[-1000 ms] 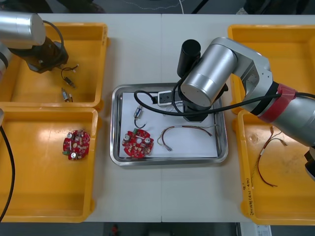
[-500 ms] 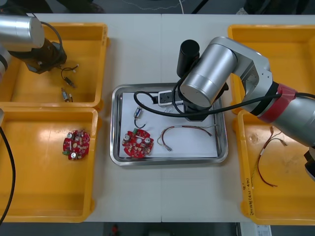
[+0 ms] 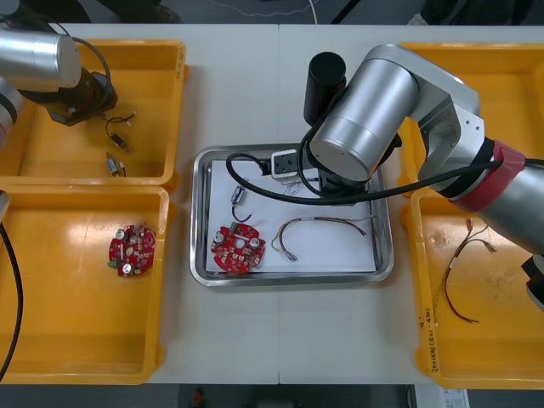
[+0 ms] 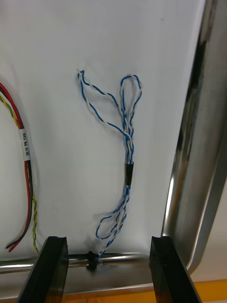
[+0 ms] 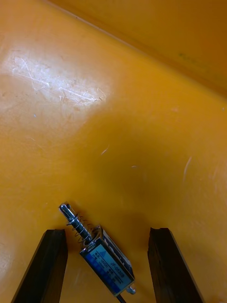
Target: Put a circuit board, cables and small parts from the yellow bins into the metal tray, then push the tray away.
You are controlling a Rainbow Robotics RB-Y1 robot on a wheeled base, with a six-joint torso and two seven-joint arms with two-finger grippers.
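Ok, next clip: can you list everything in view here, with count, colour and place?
yellow bins: four, yellow, two at each side of the table.
metal tray: one, shiny rim, white inside, between the bins.
circuit boards: two, red, one in the tray, one in the near left bin.
red and yellow cables: two, one in the tray, one in the near right bin.
blue and white cable: one, twisted, in the tray.
small metal parts: one in the tray, at least two in the far left bin.
left gripper: open, over the far left bin, a small part lying between its fingers.
right gripper: open, over the tray.
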